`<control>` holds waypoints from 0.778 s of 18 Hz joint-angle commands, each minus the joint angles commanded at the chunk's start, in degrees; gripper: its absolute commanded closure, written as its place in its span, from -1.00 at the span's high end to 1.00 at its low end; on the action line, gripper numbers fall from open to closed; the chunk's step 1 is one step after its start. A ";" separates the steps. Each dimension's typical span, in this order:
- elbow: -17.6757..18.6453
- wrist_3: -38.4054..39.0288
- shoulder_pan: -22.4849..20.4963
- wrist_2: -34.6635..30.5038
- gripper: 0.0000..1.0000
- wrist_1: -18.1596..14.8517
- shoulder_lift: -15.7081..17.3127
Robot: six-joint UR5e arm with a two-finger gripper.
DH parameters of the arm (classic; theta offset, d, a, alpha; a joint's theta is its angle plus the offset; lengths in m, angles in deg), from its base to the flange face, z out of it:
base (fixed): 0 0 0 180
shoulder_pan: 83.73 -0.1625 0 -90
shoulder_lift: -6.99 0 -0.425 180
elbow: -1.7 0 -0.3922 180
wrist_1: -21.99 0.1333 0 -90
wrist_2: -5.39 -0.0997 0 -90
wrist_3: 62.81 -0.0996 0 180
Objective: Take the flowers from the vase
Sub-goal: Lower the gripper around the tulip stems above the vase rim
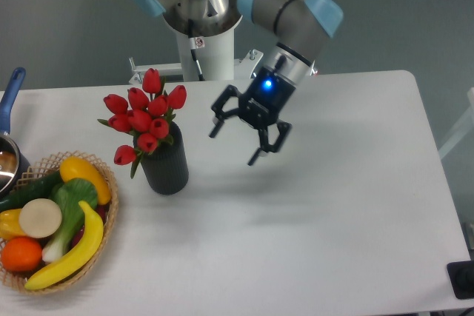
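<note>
Red flowers [144, 118] upright in dark vase [166, 164] on white desk [318, 234], gripper [235, 143] tilted above desk right of vase, fingers [254, 158] spread, fruit basket [104, 236] at left

the arm reaches down-left, wrist tilted, its tool [235, 143] hanging in the air with jaws spread wide.

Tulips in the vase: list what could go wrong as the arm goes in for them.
1. The gripper comes in tilted from the right with jaws open; a low approach could hit the dark ribbed vase and tip it.
2. The red tulips spread loosely, so the jaws might catch only a few stems or crush buds.
3. If the stems stick, lifting could drag the vase toward the basket of fruit and vegetables close on its left.
</note>
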 joint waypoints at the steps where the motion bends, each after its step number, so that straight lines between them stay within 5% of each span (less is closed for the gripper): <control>1: 1.05 0.00 0.09 0.35 1.00 0.00 1.23; 6: 7.21 -0.26 0.70 2.55 1.00 0.00 6.16; 14: 8.36 -0.09 5.36 2.64 1.00 0.18 5.20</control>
